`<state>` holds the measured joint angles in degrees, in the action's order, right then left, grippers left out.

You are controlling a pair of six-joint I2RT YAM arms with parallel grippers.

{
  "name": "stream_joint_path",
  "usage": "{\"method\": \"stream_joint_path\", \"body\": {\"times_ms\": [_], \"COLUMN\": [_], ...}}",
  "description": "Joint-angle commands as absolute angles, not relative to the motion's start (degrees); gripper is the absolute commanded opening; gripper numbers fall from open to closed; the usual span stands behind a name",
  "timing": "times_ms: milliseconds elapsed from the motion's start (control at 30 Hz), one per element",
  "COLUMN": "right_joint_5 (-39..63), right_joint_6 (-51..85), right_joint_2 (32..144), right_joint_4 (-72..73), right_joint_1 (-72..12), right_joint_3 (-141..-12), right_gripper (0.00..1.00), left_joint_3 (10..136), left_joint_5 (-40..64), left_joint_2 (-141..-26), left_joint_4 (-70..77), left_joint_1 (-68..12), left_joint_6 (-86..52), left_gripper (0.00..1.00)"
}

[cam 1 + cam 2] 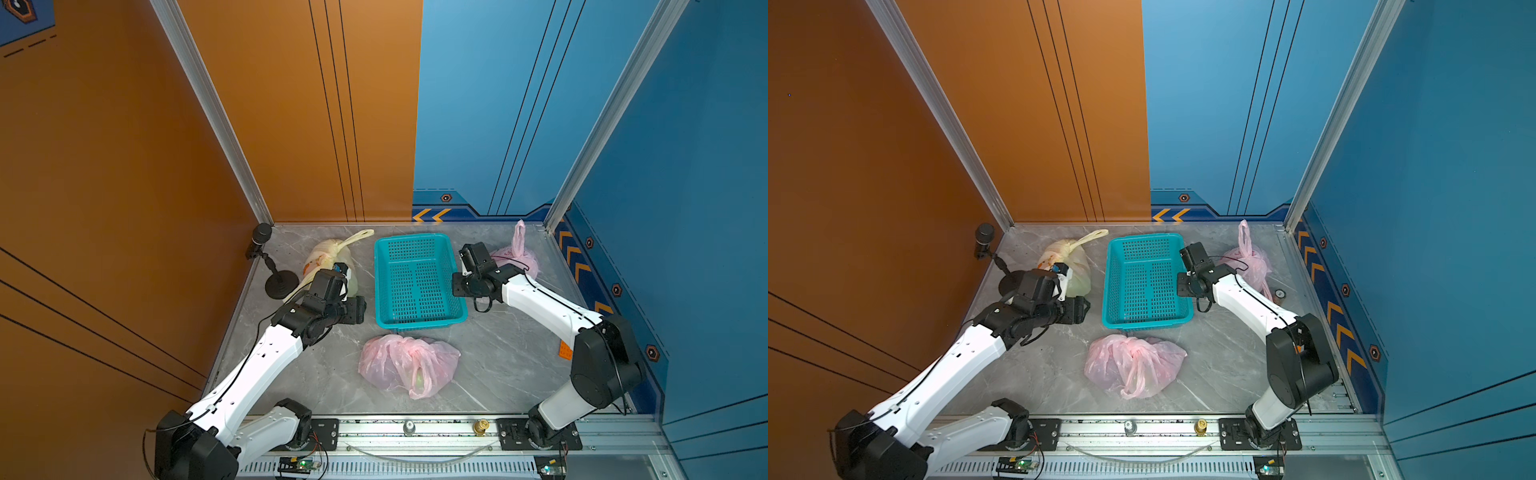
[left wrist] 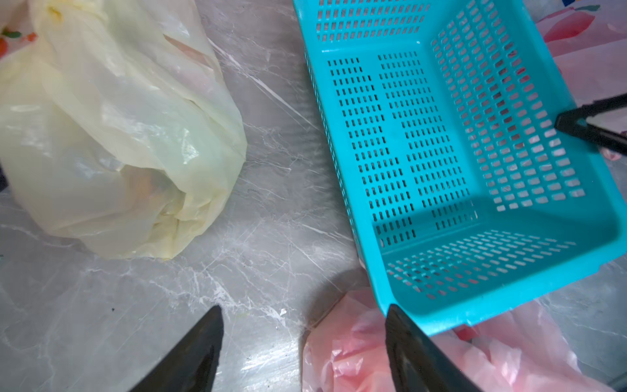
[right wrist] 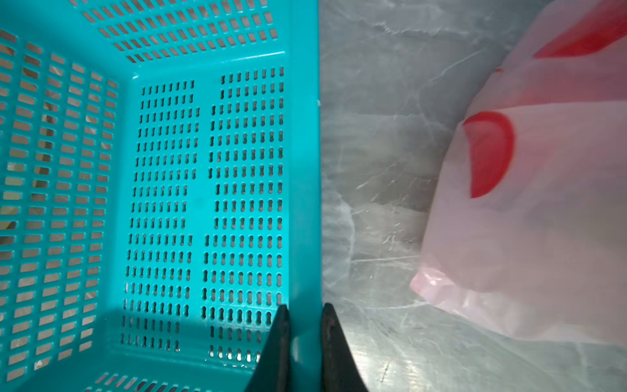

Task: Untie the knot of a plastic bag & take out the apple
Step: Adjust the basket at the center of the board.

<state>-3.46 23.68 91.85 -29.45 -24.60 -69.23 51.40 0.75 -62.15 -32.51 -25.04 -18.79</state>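
Three knotted plastic bags lie on the grey table. A cream bag [image 1: 328,253] [image 2: 112,135] is at the back left, a pink bag [image 1: 399,361] [image 2: 356,349] at the front centre, and another pink bag [image 1: 519,253] [image 3: 526,220] at the back right. No apple shows plainly; something pale green glimmers through the front pink bag. My left gripper [image 1: 356,309] [image 2: 303,306] hangs open and empty over bare table between the cream bag and the teal basket [image 1: 409,239]. My right gripper [image 1: 457,284] [image 3: 305,307] is shut on the basket's right rim [image 3: 305,169].
The basket [image 2: 509,298] stands mid-table between the arms, and its front edge almost touches the front pink bag. A black stand [image 1: 278,284] with a round head sits in the back left corner. Orange and blue walls close three sides; a metal rail [image 1: 415,428] runs along the front.
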Motion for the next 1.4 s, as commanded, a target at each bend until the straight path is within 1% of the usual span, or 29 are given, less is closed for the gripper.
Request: {"method": "stream_joint_path", "body": {"times_ms": [0, 133, 233, 467, 567, 633, 700, 800, 900, 967, 1033, 1100, 1200, 1367], "right_joint_5": [-10.9, -12.3, -11.0, -7.7, -6.3, -5.5, -5.3, -4.7, -3.0, -0.1, 6.2, 12.1, 17.8, 17.8], "right_joint_6": [21.4, 17.8, 15.1, 11.3, 11.1, 11.2, 11.3, 11.3, 10.8, 9.9, 8.8, 8.4, 9.0, 12.6], "right_joint_2": [91.1, 89.1, 88.1, 87.9, 88.8, 89.4, 89.9, 89.8, 87.6, 85.2, 82.3, 79.5, 77.4, 77.2], "right_joint_4": [-32.3, -34.6, -35.4, -35.6, -35.8, -35.9, -36.0, -36.5, -37.2, -38.4, -39.7, -41.0, -42.1, -42.0], "right_joint_1": [-20.8, -16.9, -14.7, -13.0, -12.7, -12.7, -12.7, -12.8, -13.2, -14.4, -17.2, -21.7, -29.1, -37.3], "right_joint_3": [-71.7, -70.9, -69.7, -67.8, -68.2, -68.7, -69.0, -69.4, -69.9, -70.4, -70.6, -70.6, -69.7, -67.6], "right_gripper": [0.06, 0.07, 0.08, 0.12, 0.19, 0.25, 0.35, 0.43, 0.46, 0.47, 0.46, 0.46, 0.45, 0.47], "left_joint_3": [52.5, 52.6, 53.0, 55.2, 57.4, 58.6, 61.5, 62.3, 61.9, 61.6, 60.9, 59.9, 59.4, 59.4], "left_joint_5": [4.2, 7.3, 7.7, 0.4, 1.0, 1.5, 2.0, 2.3, 1.5, 1.3, 2.1, 3.3, 4.7, 5.8], "left_joint_2": [-62.5, -62.8, -63.7, -69.8, -73.2, -75.5, -77.3, -78.1, -76.5, -74.8, -72.9, -71.5, -71.5, -74.5], "left_joint_4": [-33.7, -34.5, -35.5, -33.9, -31.6, -31.6, -31.6, -31.7, -32.6, -33.8, -34.3, -34.5, -34.4, -33.0], "left_joint_1": [-26.9, -29.8, -32.4, -38.0, -39.6, -41.1, -42.6, -44.6, -46.1, -46.9, -47.2, -47.2, -47.5, -48.2], "left_joint_6": [-17.0, -15.7, -14.6, -11.7, -10.7, -10.3, -10.3, -10.8, -12.3, -13.2, -14.2, -16.0, -18.6, -20.6], "left_gripper": [0.76, 0.76, 0.76, 0.77, 0.76, 0.75, 0.75, 0.74, 0.74, 0.74, 0.73, 0.73, 0.72, 0.74]}}
